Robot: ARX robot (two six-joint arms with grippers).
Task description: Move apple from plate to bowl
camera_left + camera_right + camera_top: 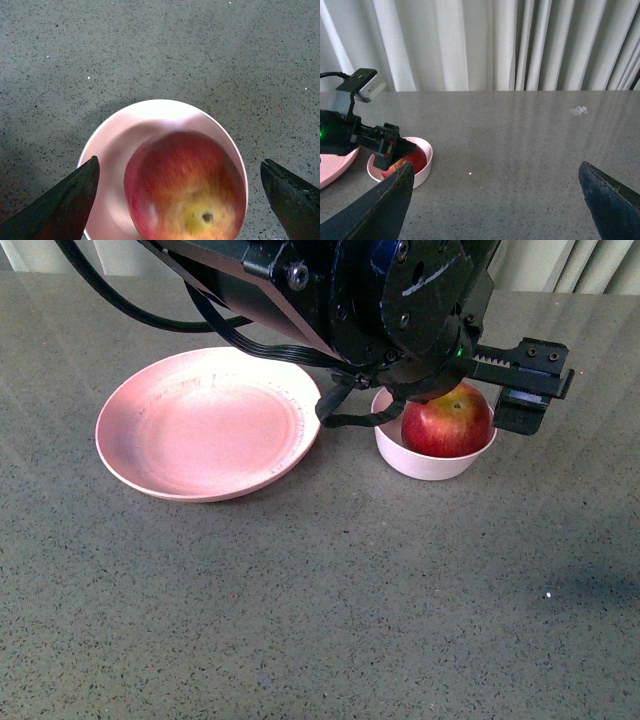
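Observation:
The dark-red apple (447,422) sits in the small pale pink bowl (435,462), stem dimple up. The wide salmon-pink plate (205,425) lies empty just left of the bowl. My left gripper (455,390) hovers right above the apple, open, and holds nothing. In the left wrist view its fingers (75,200) stand wide on either side of the apple (185,185) and the bowl (110,150) without touching them. My right gripper (496,167) is open and empty, over bare table to the right of the bowl (425,162). It is out of the front view.
The grey speckled tabletop (320,620) stretches in front of the plate and bowl. A black cable loop (350,418) hangs from the left arm between them. White curtains (495,45) close off the far edge. A small white scrap (578,110) lies far right.

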